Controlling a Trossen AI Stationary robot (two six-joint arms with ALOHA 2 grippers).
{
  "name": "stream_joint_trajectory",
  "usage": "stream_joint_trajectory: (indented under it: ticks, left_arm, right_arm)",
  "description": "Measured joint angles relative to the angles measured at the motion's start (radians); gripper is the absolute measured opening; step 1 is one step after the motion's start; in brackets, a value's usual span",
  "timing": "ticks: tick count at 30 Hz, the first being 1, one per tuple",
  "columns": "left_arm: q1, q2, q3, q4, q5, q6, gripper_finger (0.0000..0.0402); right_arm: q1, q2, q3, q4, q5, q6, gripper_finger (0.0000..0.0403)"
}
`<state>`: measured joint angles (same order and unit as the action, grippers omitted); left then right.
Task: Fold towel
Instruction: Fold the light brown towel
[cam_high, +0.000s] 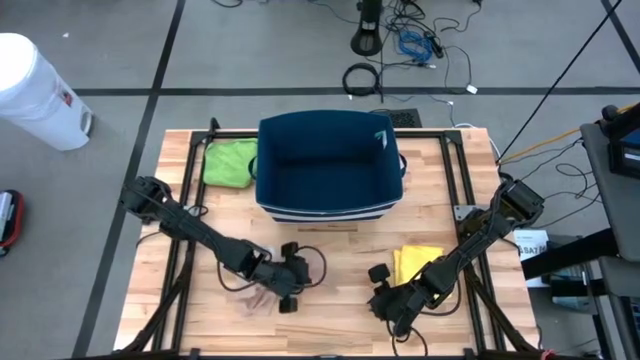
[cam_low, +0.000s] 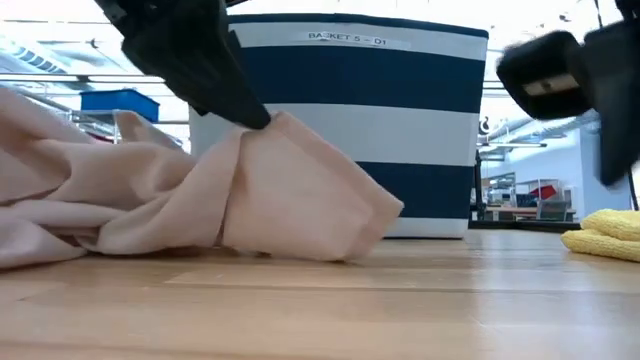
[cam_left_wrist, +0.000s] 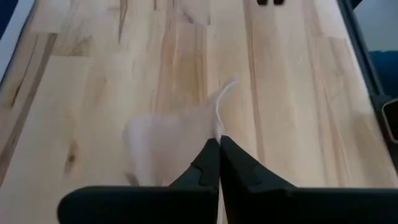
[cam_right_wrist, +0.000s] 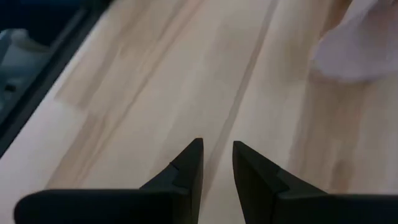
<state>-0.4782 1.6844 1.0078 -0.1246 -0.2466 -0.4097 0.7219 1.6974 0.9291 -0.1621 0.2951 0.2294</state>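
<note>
A pale pink towel lies crumpled on the wooden table near its near edge, left of centre. My left gripper is over it, shut on a raised part of the cloth. My right gripper hovers to the towel's right, over bare wood, with its fingers a little apart. It shows in the low view's upper right. The towel's edge shows far off in the right wrist view. My left gripper pinches a raised peak of the towel between its two shut fingers, coming slanting down from above. Whether it has one layer or several, I cannot tell. The cloth drapes slack below the fingers, and its lower folds rest on the table.
A navy and white striped basket stands at the table's far middle. A green cloth lies left of it. A folded yellow cloth lies beside my right arm. Bare wood stretches between the two grippers.
</note>
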Motion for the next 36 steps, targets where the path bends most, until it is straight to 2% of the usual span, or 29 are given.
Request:
stream_joint_trajectory:
  ticks: [4, 7, 12, 16, 20, 23, 28, 36]
  left_arm:
    - [0.023, 0.012, 0.001, 0.014, 0.011, 0.001, 0.0001]
    - [0.028, 0.015, 0.002, 0.017, 0.024, 0.002, 0.0001]
    - [0.022, 0.015, 0.002, 0.05, 0.033, 0.028, 0.0]
    - [0.02, 0.015, 0.002, 0.075, 0.033, 0.047, 0.0]
    - [0.019, 0.015, 0.002, 0.075, 0.033, 0.053, 0.0]
    - [0.019, 0.015, 0.002, 0.071, 0.035, 0.053, 0.0]
    - [0.02, 0.015, 0.002, 0.06, 0.039, 0.052, 0.0]
    - [0.019, 0.014, 0.002, 0.057, 0.053, 0.052, 0.0]
  right_arm:
    - [-0.002, 0.0, 0.0, 0.075, 0.103, -0.072, 0.0075]
    - [-0.012, 0.003, 0.0, 0.133, 0.158, -0.102, 0.0092]
    - [-0.051, 0.04, 0.0, 0.198, 0.158, -0.111, 0.0137]
    - [-0.091, 0.111, 0.0, 0.265, 0.151, -0.106, 0.0156]
    - [-0.12, 0.178, 0.0, 0.354, 0.156, -0.111, 0.0159]
    - [-0.13, 0.199, 0.0, 0.379, 0.202, -0.111, 0.0155]
    - [-0.13, 0.193, 0.0, 0.372, 0.282, -0.128, 0.0154]
    - [-0.124, 0.18, 0.0, 0.359, 0.341, -0.148, 0.0154]
